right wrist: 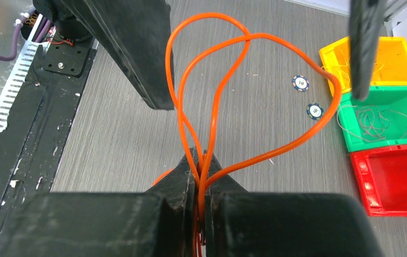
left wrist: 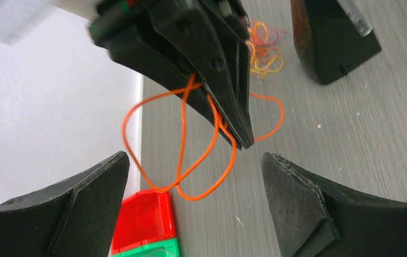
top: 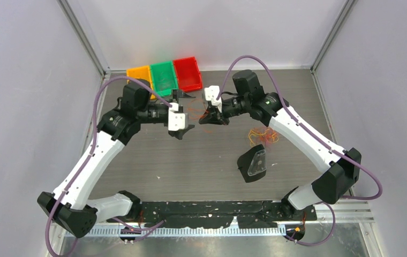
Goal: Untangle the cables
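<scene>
My right gripper [top: 209, 115] is shut on an orange cable [right wrist: 215, 75] and holds it above the table; in the right wrist view [right wrist: 201, 162] several strands run up out of the closed jaws into wide loops. My left gripper [top: 189, 113] is open and empty, facing the right one tip to tip. In the left wrist view [left wrist: 195, 160] the orange loops [left wrist: 182, 160] hang between its spread fingers [left wrist: 86, 201], touching neither. A tangle of orange and yellow cables [top: 263, 136] lies on the table to the right, also in the left wrist view [left wrist: 263, 48].
Three bins stand at the back: orange-yellow [top: 138, 73], green [top: 164, 78] holding thin wires [right wrist: 370, 118], and red [top: 187, 74]. A black wedge-shaped holder with a clear part [top: 253, 163] stands near the tangle. Two poker chips [right wrist: 300, 83] lie by the bins.
</scene>
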Tool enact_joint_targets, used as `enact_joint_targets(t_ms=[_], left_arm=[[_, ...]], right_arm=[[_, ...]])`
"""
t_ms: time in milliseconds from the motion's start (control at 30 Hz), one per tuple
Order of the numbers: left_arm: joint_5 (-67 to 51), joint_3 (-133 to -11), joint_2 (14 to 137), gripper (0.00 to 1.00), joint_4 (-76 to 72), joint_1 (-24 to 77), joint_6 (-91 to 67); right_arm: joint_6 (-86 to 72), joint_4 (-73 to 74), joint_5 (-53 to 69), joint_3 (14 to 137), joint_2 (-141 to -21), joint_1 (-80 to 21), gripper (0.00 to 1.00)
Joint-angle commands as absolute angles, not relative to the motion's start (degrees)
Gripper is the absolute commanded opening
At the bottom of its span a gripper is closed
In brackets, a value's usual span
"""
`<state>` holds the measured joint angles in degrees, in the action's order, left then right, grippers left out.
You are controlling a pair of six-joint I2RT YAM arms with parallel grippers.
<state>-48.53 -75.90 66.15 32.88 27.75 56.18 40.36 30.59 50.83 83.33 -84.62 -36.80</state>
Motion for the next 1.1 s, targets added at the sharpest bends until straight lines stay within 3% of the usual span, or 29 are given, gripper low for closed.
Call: enact_joint_targets(t_ms=[0, 233, 733, 1067], left_arm=[[-41.7, -78.3, 67.7, 0.96, 39.0, 29.3, 65.9], [-41.0, -81.2, 69.2, 0.82, 40.5, 30.7, 66.4], [-41.1, -83.1, 67.7, 0.65, 44.3, 30.9, 68.8], [-41.2, -86.7, 70.0, 0.63, 51.7, 32.2, 72.6]], right_arm=[[42.7, 32.6, 50.8, 86.9, -84.1, -37.7, 0.05], [43.5, 35.1, 50.3, 88.7, -85.6, -38.2, 0.05], [43.7, 38.6, 49.9, 89.5, -87.3, -38.2, 0.05], [42.8, 38.7, 49.1, 90.8, -88.5, -38.2, 0.05]])
